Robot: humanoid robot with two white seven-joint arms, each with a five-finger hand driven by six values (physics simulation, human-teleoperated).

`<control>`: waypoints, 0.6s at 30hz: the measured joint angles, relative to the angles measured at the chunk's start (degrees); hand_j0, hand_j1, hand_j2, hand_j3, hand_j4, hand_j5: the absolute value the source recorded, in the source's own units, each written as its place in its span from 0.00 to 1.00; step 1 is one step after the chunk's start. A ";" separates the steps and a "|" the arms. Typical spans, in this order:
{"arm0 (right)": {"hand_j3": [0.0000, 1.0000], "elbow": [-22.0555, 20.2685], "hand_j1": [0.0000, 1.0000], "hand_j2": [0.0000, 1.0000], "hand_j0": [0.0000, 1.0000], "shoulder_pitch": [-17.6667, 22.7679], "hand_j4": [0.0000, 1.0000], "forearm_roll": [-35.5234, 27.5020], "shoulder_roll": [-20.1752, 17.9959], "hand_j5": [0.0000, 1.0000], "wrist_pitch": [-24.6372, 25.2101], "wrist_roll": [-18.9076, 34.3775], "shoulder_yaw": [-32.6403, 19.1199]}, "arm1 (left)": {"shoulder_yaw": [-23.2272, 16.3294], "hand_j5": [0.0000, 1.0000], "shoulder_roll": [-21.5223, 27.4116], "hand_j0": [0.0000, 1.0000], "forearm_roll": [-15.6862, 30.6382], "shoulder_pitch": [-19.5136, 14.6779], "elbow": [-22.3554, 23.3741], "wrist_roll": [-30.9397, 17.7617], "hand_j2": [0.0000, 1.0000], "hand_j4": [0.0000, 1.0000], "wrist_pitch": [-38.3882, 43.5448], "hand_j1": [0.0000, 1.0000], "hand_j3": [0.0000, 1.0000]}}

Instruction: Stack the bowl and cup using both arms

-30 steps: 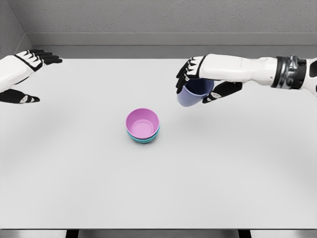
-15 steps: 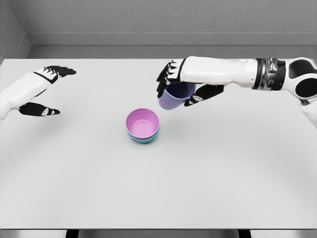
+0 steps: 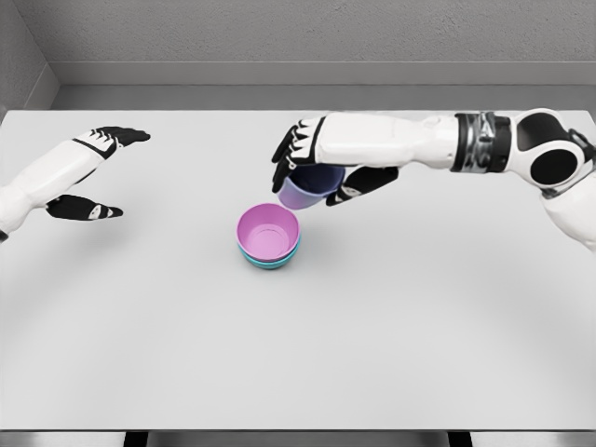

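Near the middle of the white worktop, well clear of its front edge, a pink bowl sits nested inside a teal bowl, of which only the lower rim shows beneath it. Just behind and to the right of this stack, the right hand holds a lavender cup tilted in the air, its fingers curled over the far side of the cup and the thumb pressed against its right side; the cup's lower edge hangs just above the pink bowl's far right rim, and whether they touch cannot be told. Toward the worktop's left edge the left hand hovers with its fingers spread and straight, thumb apart below them, holding nothing.
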 measured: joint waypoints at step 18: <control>0.70 -1.74 0.70 0.70 0.70 0.44 0.70 1.29 2.11 0.70 0.01 0.00 2.44 | 0.00 1.00 -0.46 1.00 -0.09 -0.09 0.46 -0.09 1.00 1.00 0.00 1.00 1.00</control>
